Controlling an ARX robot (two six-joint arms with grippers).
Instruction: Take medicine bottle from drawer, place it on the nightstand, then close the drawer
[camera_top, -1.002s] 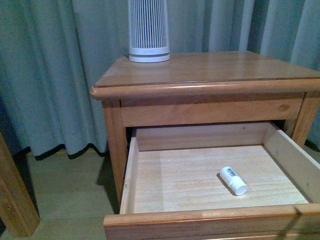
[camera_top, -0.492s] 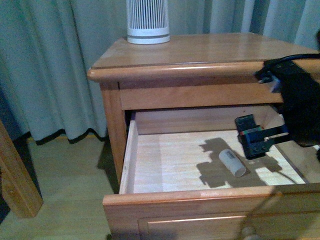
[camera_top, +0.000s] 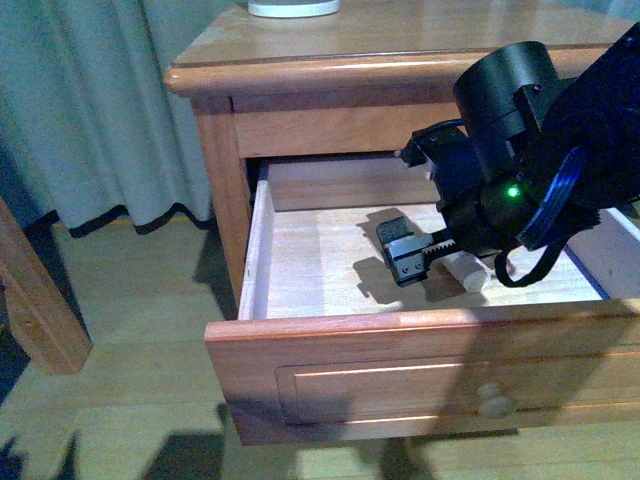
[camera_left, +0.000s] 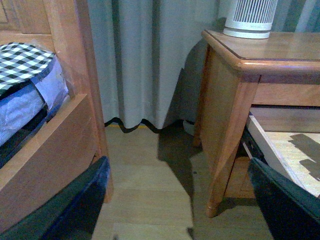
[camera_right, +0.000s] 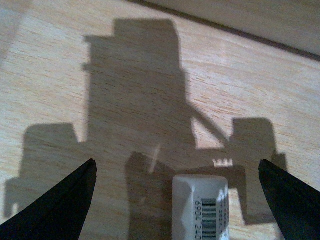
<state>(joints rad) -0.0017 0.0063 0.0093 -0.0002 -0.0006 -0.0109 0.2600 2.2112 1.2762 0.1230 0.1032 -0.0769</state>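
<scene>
Up front, the right jaws hang spread inside the open drawer (camera_top: 400, 365) of the nightstand (camera_top: 300, 50), just above the medicine bottle (camera_top: 466, 271) lying on its floor. Left wrist: the left jaws gape empty beside the nightstand. Right wrist: the medicine bottle's end lies between the parted right jaws, touching neither.

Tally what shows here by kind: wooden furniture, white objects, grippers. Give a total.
Wooden furniture: 2, the nightstand and the wooden frame.
White objects: 2, the medicine bottle and the ribbed appliance.
Grippers: 2, the left gripper and the right gripper.
Total: 6
</scene>
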